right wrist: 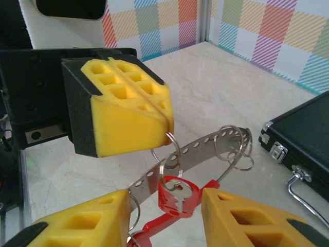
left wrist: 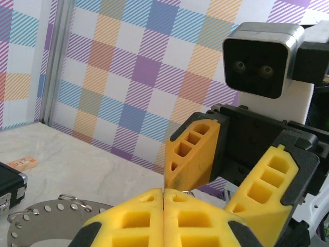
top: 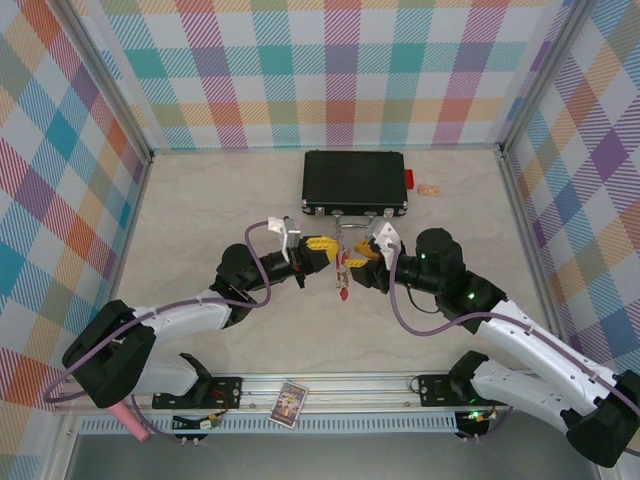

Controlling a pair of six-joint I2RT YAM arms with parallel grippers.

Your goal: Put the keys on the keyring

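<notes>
The left gripper (right wrist: 167,123) is clamped on a small ring of the keyring (right wrist: 205,149). The right gripper (right wrist: 164,201) stands apart, with a red key (right wrist: 177,198) between its fingers.

Top external: high behind the arm bases (top: 205,385), looking down on the whole table (top: 200,220). Wrist views: close, low, facing each other, sharing the black case (right wrist: 308,134).

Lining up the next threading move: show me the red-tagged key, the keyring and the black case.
red-tagged key (right wrist: 170,200), right wrist view, on its red tag.
keyring (right wrist: 205,148), right wrist view, on its perforated strip.
black case (right wrist: 308,123), right wrist view, on its lid.
</notes>
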